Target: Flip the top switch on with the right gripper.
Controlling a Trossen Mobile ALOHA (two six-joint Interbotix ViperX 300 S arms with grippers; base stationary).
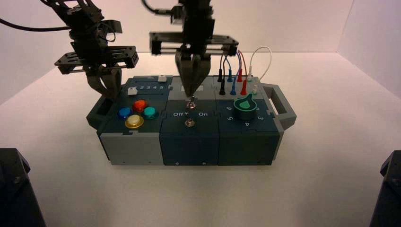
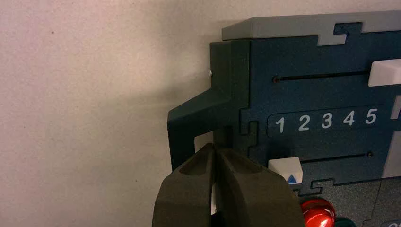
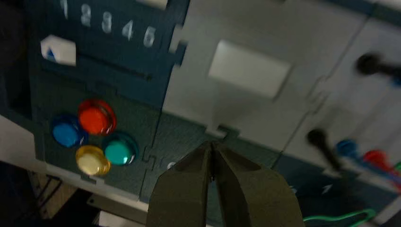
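- The black right claw with grey tapered fingers [image 1: 190,94] is over the middle of the box, its tips drawn together into a narrow point, with no object seen between them.
- The small silver metal top switch with a round nut base [image 1: 190,105] stands in the middle section, directly below the tips in the high view; whether they touch cannot be told.
- A second silver metal toggle [image 1: 189,123] is nearer the camera; white "Off" and "On" lettering lies between the two.
- To the left of the switches sit four round buttons: red [image 1: 140,105], blue [image 1: 125,113], green [image 1: 150,112] and yellow [image 1: 134,121].
- Beyond the buttons, a white slider cap with a blue triangle [image 2: 285,170] is at the "1" end of its slot.
- To the right are a green-topped round dial [image 1: 245,108] and, behind it, black, blue, red and white wires [image 1: 239,71].
- The black left claw [image 1: 109,90] is idle above the box's left handle, its fingers together.
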